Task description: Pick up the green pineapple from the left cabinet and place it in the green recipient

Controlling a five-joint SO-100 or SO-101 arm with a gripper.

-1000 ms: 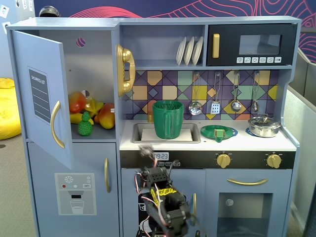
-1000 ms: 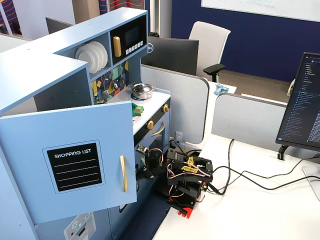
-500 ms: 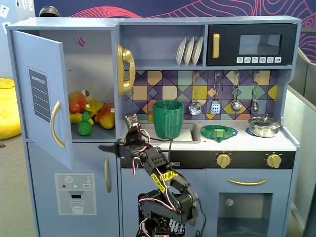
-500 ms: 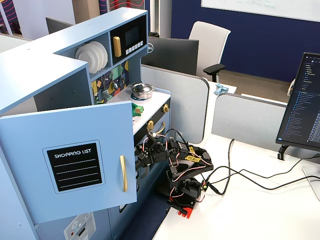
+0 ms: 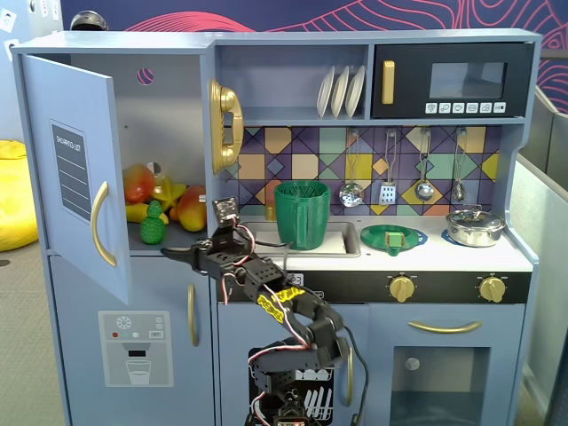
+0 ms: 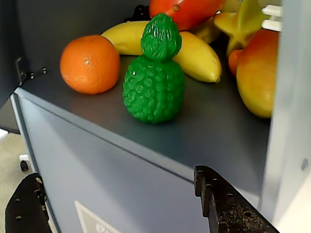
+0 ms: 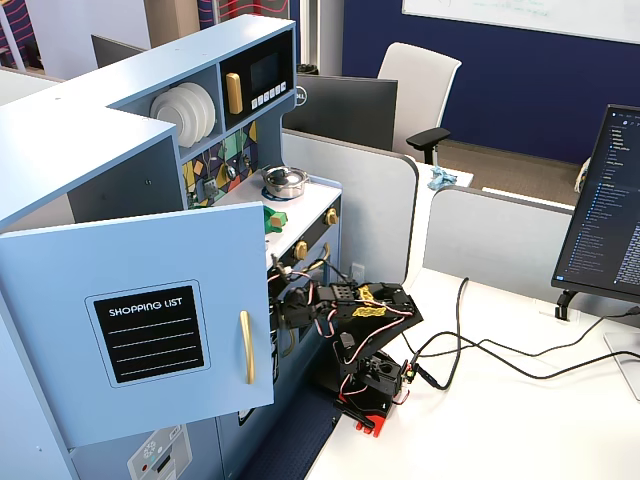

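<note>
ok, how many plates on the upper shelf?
3: white plates standing on edge side by side in the shelf left of the microwave; another behind them could be hidden.

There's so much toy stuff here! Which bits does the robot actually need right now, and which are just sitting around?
Needed: green pineapple, open left cabinet, green jug, gripper.

Just sitting there: orange, banana, mangoes, plates, pot, hanging utensils.
</note>
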